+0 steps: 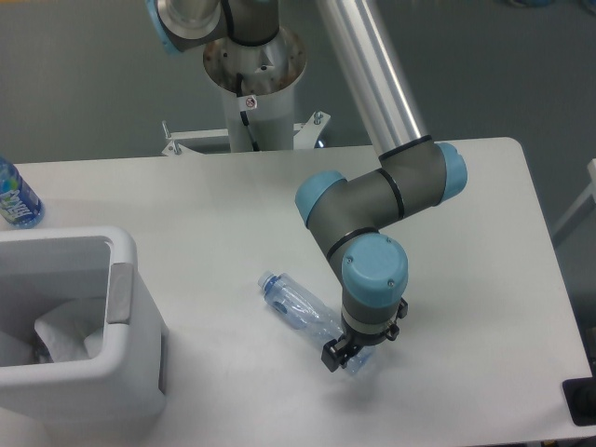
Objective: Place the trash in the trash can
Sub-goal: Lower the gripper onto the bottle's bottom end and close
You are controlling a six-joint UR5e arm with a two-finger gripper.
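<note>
- Fixed camera: claw (350, 355) low over the base end of the clear bottle (300, 306), lying flat on the desk (484, 279); open or closed, cannot tell.
- Could slip or roll away: thin, crushed plastic, claw far from its middle.
- Could bump the rim of the trash can (121, 279), well apart on the left, white wrapper (63, 337) inside.

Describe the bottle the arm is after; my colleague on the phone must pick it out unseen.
Start at the white table and find the end effector near its front edge. Lying under it, cap toward the trash can, is the clear bluish bottle. Unlike the bottle with the bright blue label standing at the far left, it lies flat, slightly crushed.
</note>
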